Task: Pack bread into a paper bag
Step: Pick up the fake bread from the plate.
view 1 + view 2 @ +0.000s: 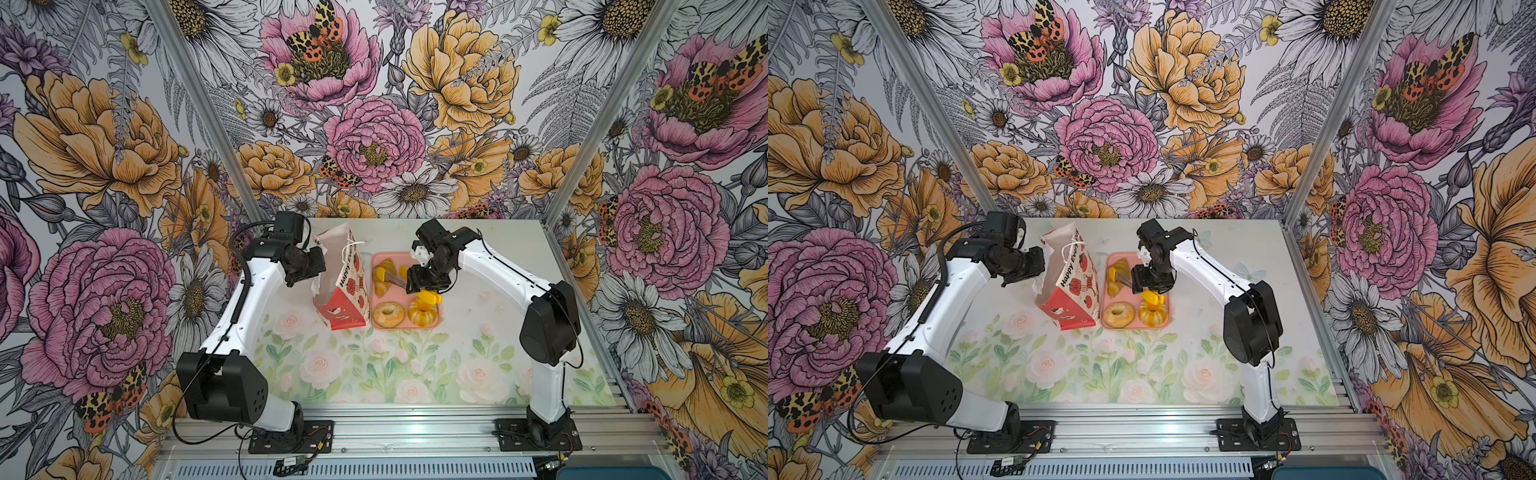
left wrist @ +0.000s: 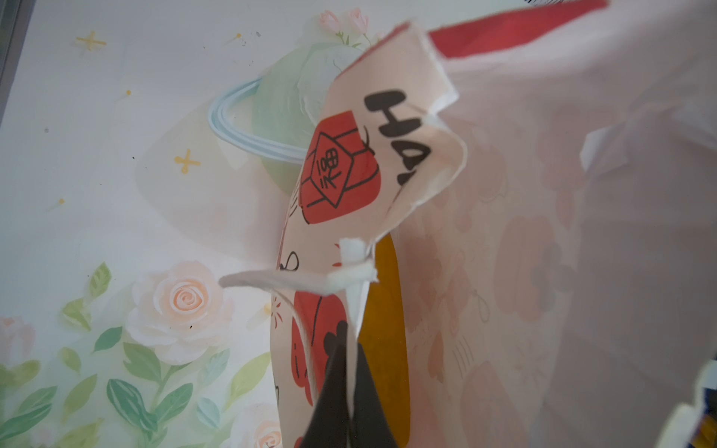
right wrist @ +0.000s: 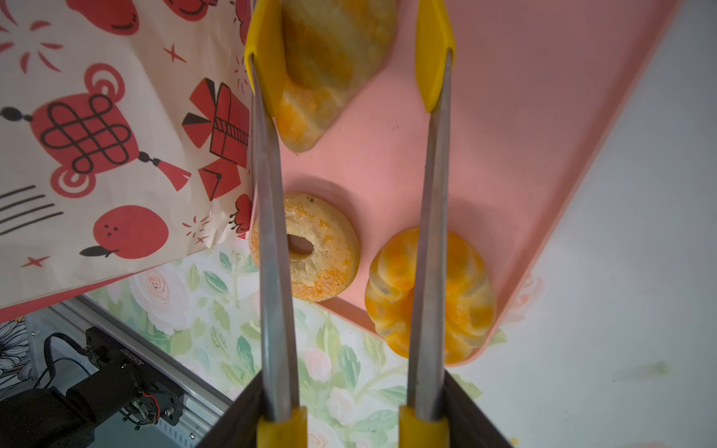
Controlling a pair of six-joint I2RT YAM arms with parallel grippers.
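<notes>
Bread (image 1: 388,314) is lying on the pink tray (image 3: 523,135) beside the paper bag (image 1: 345,286). My left gripper (image 2: 351,407) is pinching the bag's rim; my right gripper (image 3: 351,421) is gripping tongs (image 3: 428,232) straddling one piece.

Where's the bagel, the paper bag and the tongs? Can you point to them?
bagel (image 3: 335,256): right wrist view, on its crust beside the hole.
paper bag (image 1: 351,282): in a top view, on its printed side.
tongs (image 3: 430,232): right wrist view, on one metal arm.
</notes>
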